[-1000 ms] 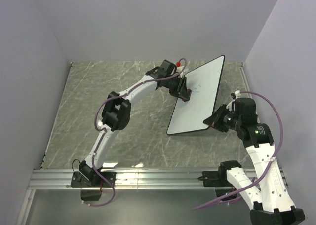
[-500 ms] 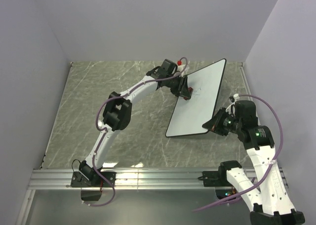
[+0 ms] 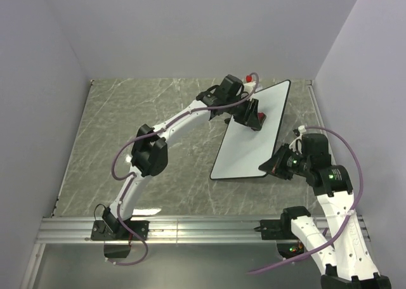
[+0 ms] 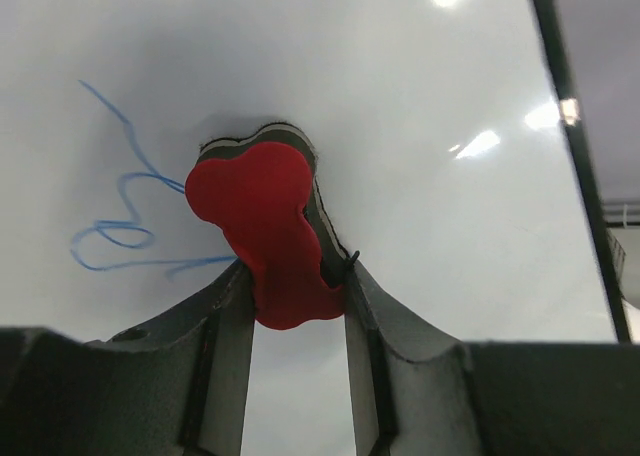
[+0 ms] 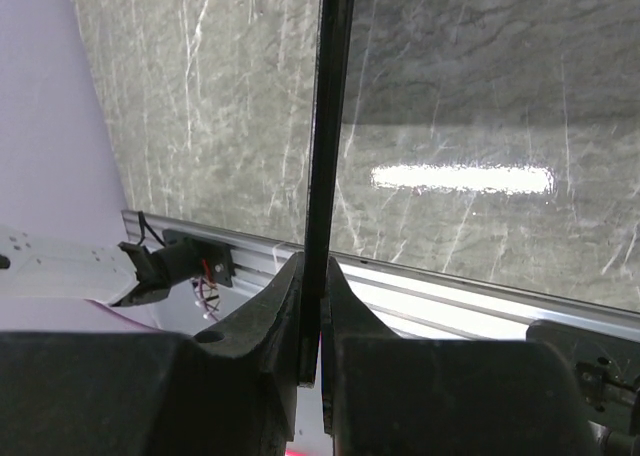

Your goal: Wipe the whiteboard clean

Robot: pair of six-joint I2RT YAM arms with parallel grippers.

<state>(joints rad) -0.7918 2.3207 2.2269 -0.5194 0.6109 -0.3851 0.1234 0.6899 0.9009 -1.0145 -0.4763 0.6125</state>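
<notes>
- Over the grey marbled desk, the whiteboard has swung a little since a second ago. Its near left corner now sits lower and further left in the top view. It lies on the right half of the desk, slanting from near left to far right and tilted up.
- Meanwhile the left arm has reached further right, so the left hand is now over the middle of the board's far half rather than at its left rim.
- The right hand is clamped tight on the board's black rim at the near right edge.
- The left hand is closed on a red bone-shaped eraser, whose free end presses against the white surface.
- Just left of the eraser is a thin blue scribble, with one stroke running up to the eraser's edge.
</notes>
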